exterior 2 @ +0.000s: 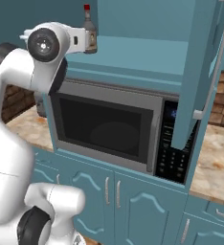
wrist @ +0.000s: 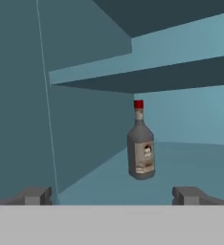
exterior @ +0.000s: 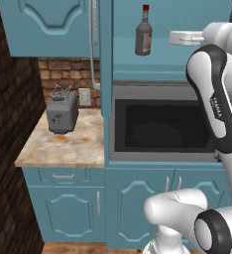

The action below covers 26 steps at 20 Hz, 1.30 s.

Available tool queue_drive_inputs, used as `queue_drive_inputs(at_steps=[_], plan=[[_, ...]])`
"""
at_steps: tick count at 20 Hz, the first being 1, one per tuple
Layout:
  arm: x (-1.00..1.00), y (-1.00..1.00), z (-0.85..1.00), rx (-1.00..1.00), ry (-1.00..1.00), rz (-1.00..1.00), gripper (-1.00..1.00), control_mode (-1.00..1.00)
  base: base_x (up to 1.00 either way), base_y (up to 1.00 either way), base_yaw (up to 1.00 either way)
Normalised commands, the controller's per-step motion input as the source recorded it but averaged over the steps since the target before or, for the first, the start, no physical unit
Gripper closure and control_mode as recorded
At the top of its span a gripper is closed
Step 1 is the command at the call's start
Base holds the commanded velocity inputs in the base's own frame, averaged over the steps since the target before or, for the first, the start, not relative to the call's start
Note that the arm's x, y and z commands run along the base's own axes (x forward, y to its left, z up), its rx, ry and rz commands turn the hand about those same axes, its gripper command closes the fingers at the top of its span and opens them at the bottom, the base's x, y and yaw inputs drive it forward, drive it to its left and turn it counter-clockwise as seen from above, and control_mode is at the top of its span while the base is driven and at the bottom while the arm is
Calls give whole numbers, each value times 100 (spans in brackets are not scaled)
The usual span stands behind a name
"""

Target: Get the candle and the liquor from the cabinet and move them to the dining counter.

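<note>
The liquor (wrist: 141, 152), a dark grey bottle with a red cap, stands upright on the lower shelf of the open teal cabinet (wrist: 195, 162). My gripper (wrist: 114, 196) is open, its two fingertips spread wide and short of the bottle, with nothing between them. From the left base the liquor (exterior: 144, 34) is on the shelf and my gripper (exterior: 174, 37) hangs level with it, just to its right. From the right base the liquor (exterior 2: 89, 31) rises right behind my hand. The candle and the dining counter are out of view.
A microwave (exterior: 162, 124) sits directly under the cabinet shelf. The cabinet's right door (exterior 2: 202, 72) swings out open with its long handle. A grey toaster (exterior: 62, 114) stands on the small marble counter (exterior: 78, 146) at left, beside a brick wall.
</note>
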Motion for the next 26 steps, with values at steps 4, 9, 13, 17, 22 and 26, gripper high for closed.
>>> queue_drive_inputs(at_steps=[4, 9, 13, 17, 22, 26], plan=[[40, 0, 33, 0, 11, 0, -100, -100, 0, 0, 0], [27, -16, 26, -1, 7, 1, -100, -100, 0, 0, 0], [19, -18, 13, -12, 4, 1, -100, -100, 0, 0, 0], [10, -6, -2, -14, 1, 1, -100, -100, 0, 0, 0], [6, 0, -6, -6, 0, 0, -100, -100, 0, 0, 0], [22, 0, 0, -1, 0, 0, -100, -100, 0, 0, 0]])
